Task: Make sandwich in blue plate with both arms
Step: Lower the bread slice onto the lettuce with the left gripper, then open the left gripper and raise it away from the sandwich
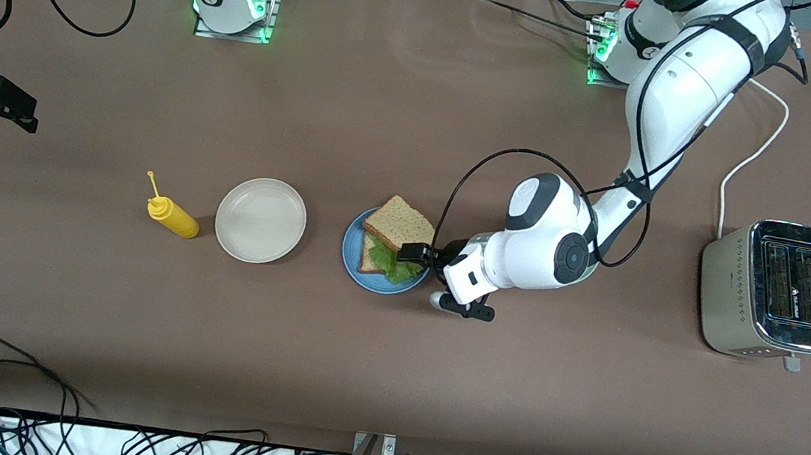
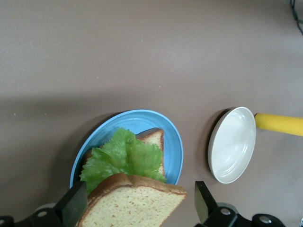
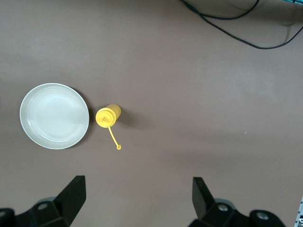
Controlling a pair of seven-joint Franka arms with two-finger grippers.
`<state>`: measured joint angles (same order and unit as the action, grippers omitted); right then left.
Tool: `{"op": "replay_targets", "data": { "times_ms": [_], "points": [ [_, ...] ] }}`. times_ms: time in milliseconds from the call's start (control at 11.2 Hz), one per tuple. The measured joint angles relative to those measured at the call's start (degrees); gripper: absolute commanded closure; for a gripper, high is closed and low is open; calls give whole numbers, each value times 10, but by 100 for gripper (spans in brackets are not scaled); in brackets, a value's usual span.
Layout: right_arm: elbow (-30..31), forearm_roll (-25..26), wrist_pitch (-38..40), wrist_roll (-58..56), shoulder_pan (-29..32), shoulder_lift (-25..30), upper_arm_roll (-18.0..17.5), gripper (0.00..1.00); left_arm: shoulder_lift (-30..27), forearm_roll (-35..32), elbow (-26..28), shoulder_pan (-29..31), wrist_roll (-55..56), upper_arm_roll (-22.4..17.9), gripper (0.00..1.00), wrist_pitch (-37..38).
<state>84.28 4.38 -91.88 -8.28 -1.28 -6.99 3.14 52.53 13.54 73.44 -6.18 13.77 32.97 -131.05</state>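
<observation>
The blue plate point(image 1: 350, 252) holds a bottom bread slice point(image 1: 369, 260) with a ruffled green lettuce leaf point(image 1: 390, 261) on it. A top bread slice point(image 1: 400, 223) lies askew on the lettuce and overhangs the plate's rim on the side toward the robots' bases. My left gripper point(image 1: 419, 254) is raised at the plate's edge toward the left arm's end, open. In the left wrist view the top slice point(image 2: 132, 203) lies between the spread fingers of the left gripper point(image 2: 137, 205), above the lettuce point(image 2: 125, 156) and the plate point(image 2: 173, 146). My right gripper point(image 3: 137, 201) waits open above bare table at the right arm's end.
A beige plate point(image 1: 260, 220) and a yellow squeeze bottle point(image 1: 173, 217) stand beside the blue plate toward the right arm's end. A silver toaster point(image 1: 772, 289) with a white cord sits at the left arm's end. Black cables run along the table's front edge.
</observation>
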Motion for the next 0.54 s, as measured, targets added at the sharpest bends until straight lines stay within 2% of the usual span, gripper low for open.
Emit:
{"op": "replay_targets", "data": {
  "times_ms": [268,536],
  "points": [
    [0,0,0,0,0,0,0,0,-39,0,-3,2,14,-1,0,36],
    [0,0,0,0,0,0,0,0,-95,-30,-6,5,19,-18,0,119]
  ]
}}
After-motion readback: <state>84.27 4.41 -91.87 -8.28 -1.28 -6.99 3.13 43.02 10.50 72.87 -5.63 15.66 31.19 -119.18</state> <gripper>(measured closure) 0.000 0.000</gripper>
